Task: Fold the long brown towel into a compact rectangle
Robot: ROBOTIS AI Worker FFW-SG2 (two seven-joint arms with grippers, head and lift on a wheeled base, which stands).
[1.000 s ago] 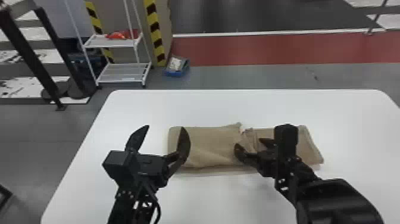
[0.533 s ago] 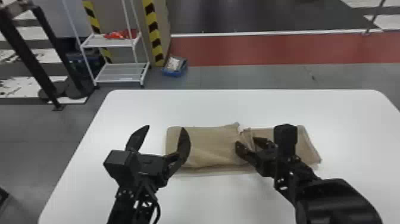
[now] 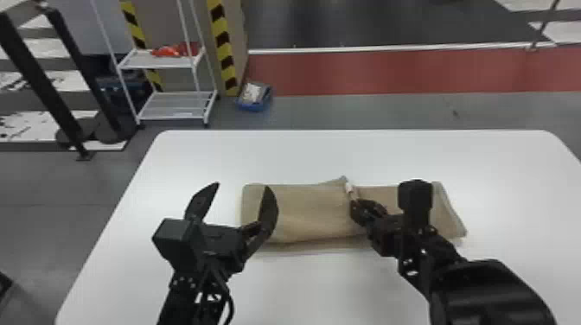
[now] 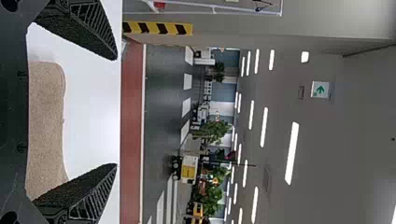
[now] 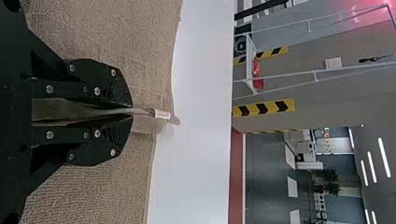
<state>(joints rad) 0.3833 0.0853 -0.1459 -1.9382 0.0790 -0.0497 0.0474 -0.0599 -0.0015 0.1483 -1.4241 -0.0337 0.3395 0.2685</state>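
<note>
Left arm: enters the head view at the bottom edge, left of centre, forearm rising away from the robot, tilted slightly to its right. Boxy black wrist, loose cable down one side. Left claw [image 3: 243, 186] aimed forward over the surface [image 3: 194, 173], wide open, nothing gripped. Its right finger overlaps the towel's left end in the head view; whether it touches, cannot tell. Left wrist view: both fingers well apart, cloth seen between them.

Right arm: comes in low on the right, thick black forearm slanting forward and to the left, across the near edge of the towel [image 3: 302, 211]. Black block upright over the wrist. Right claw [image 3: 354, 206] points inward, left and forward, at about the middle of the towel. Fingers drawn together on a thin pinch of cloth; the right wrist view shows the fold running between them, a small white label [image 5: 162, 114] poking out past the tips.

Towel: brown, lying lengthwise left to right mid-surface. Layers stacked at the left part, near edges slightly uneven. Right part reaches under and past the right claw, its end slanting.
</note>
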